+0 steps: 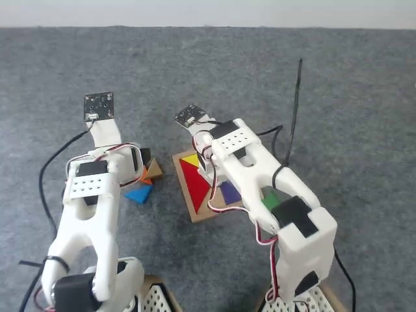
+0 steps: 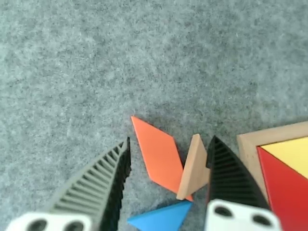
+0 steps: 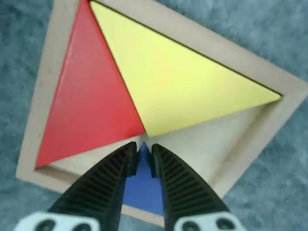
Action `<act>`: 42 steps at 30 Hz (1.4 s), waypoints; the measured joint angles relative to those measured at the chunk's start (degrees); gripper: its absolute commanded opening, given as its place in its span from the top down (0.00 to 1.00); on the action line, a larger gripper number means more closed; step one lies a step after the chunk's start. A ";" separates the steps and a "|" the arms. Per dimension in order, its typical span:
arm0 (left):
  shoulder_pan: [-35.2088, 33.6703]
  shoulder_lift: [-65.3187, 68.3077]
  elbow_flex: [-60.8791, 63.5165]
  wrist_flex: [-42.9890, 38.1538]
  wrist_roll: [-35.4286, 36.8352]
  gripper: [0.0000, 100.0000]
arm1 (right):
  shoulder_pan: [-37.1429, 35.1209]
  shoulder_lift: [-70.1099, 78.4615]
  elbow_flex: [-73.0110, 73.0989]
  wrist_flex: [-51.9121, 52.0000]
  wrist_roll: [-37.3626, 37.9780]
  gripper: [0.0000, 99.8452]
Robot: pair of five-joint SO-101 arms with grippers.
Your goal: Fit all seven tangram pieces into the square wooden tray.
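The square wooden tray (image 1: 184, 190) lies under my right arm. It holds a red triangle (image 3: 86, 106) and a yellow triangle (image 3: 178, 82) side by side. My right gripper (image 3: 143, 145) is shut on the corner of a dark blue square (image 3: 142, 190) lying at the tray's near rim. A green piece (image 1: 270, 198) peeks out beside that arm. Left of the tray, my left gripper (image 2: 171, 139) hangs open over an orange parallelogram (image 2: 159, 156). A tan piece (image 2: 195, 166) leans tilted on the parallelogram, and a light blue triangle (image 2: 161, 216) lies close by.
Grey carpet covers the whole table, with open room at the back and far left. Bare tray floor (image 3: 207, 144) shows beneath the yellow triangle. A thin black rod (image 1: 296, 110) stands upright behind the right arm. Cables trail beside both arms.
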 measured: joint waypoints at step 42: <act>0.00 0.00 0.00 0.00 0.00 0.75 | -3.25 -18.90 14.77 0.18 5.54 0.79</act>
